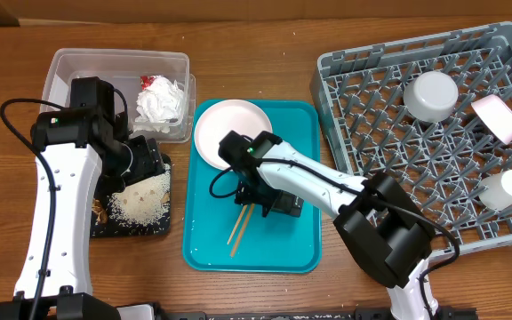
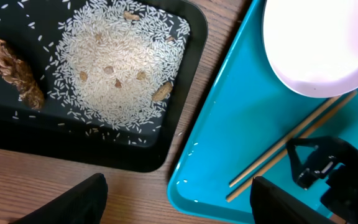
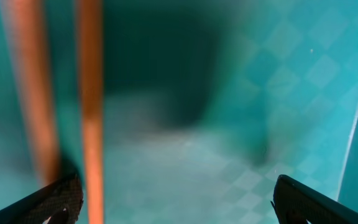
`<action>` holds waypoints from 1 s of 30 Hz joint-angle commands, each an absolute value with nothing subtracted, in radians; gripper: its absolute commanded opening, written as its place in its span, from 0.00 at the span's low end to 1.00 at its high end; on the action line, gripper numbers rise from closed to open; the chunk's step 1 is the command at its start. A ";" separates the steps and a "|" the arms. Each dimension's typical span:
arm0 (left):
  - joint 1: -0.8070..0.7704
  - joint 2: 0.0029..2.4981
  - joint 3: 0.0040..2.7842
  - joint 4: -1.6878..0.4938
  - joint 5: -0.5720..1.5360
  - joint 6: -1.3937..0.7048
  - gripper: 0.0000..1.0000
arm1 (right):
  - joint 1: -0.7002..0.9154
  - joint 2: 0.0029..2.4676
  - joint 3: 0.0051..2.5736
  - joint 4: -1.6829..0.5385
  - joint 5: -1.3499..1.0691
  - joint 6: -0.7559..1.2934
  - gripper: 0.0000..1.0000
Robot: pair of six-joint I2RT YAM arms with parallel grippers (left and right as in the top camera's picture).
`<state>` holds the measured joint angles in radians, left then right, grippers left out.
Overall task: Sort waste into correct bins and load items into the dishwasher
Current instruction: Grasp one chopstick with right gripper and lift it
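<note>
Chopsticks are lying loose on the teal tray, side by side and slanting. They're in its lower half, just below the plate, which sits at the tray's top left corner. The right gripper is down low right over the chopsticks, jaws spread wide and not clamped on anything. On its own wrist cam the two sticks run up the left part of the picture, blurry because they're so close. One looks to be just inside the left-hand fingertip and the other disappears behind it. Can't tell if the fingers actually touch the tray.

The left gripper is released too, fingers apart with nothing between them. It hangs about over the gap between the black tray and the teal one. From overhead it's near the black tray's upper end.

On the black tray there's a heap of rice with a few small brown bits mixed in and stray grains scattered around. Bigger brown scraps sit off at its left side. A few white specks sit on the teal tray's edge as well.

The clear tub is behind the black tray and has the crumpled paper in its right end, with a red piece at the paper's upper left.

Over on the right, the dish rack holds a grey bowl, a pinkish bowl near it and a white cup closer to the front.
</note>
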<state>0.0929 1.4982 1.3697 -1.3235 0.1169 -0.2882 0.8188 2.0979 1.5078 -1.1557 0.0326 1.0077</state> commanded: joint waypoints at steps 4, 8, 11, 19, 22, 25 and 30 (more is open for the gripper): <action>0.091 1.499 1.370 -1.322 0.119 -0.284 0.75 | 0.824 2.098 1.438 -1.121 0.035 1.025 1.00; 0.091 1.499 1.370 -1.322 0.119 -0.284 0.75 | 0.824 2.097 1.437 -1.122 0.029 1.021 0.95; 0.091 1.499 1.370 -1.323 0.119 -0.284 0.75 | 0.824 2.097 1.437 -1.123 0.016 1.014 0.67; 0.091 1.499 1.370 -1.322 0.119 -0.284 0.75 | 0.824 2.097 1.436 -1.111 -0.055 1.015 0.30; 0.091 1.499 1.370 -1.323 0.120 -0.284 0.75 | 0.824 2.097 1.434 -1.109 -0.056 1.015 0.19; 0.091 1.499 1.370 -1.323 0.119 -0.284 0.75 | 0.822 2.097 1.433 -1.106 -0.057 1.015 0.10; 0.091 1.499 1.370 -1.323 0.119 -0.284 0.75 | 0.792 2.097 1.433 -1.103 -0.057 1.014 0.04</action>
